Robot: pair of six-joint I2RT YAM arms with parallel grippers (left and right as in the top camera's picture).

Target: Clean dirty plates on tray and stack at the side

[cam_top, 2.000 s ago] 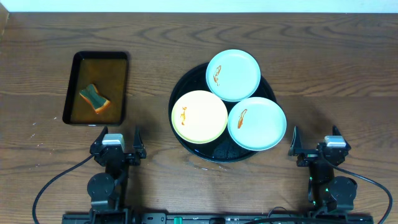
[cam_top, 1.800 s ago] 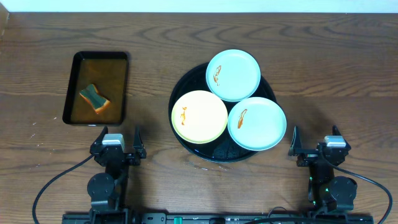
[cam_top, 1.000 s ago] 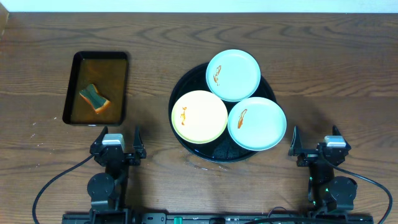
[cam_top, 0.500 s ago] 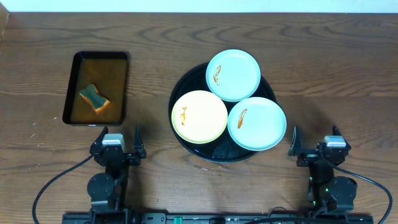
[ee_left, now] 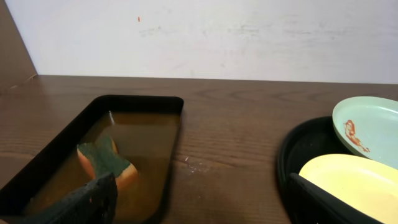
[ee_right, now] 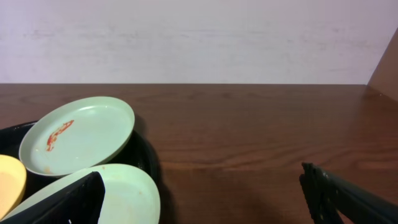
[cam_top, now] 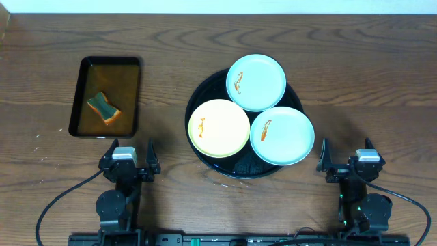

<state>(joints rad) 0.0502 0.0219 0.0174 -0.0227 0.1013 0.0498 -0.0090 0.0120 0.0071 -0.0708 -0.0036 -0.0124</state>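
Nothing has moved since the earlier overhead views; both arms sit parked at the near edge of the table (cam_top: 355, 68), exactly as they were.

My left gripper (cam_top: 131, 152) has its fingers spread wide and holds nothing. My right gripper (cam_top: 346, 154) is spread the same way, also empty.

Between the two grippers and a little farther out sits the tray (cam_top: 239, 166), round and glossy black. Three plates rest on it, touching or overlapping at their edges. The yellow plate (cam_top: 218, 128) lies on the tray's left side. The far mint plate (cam_top: 255, 82) lies at the back. The near mint plate (cam_top: 282, 135) lies on the right. Each one carries an orange-red smear, so none is clean yet and none is stacked at the side.

As I judge it, the coming move turns on the sponge (cam_top: 103, 107). It lies in the small tray (cam_top: 109, 61), a black rectangle holding brown liquid. That tray is straight ahead of my left gripper and slightly to its left, well apart from the plates. The sponge has a green top over an orange body. Its long axis runs on a diagonal, from far-left to near-right. My left arm is clearly the nearer one to it. My right arm is nearer the near mint plate.

No brand, label or readable writing shows in any view.
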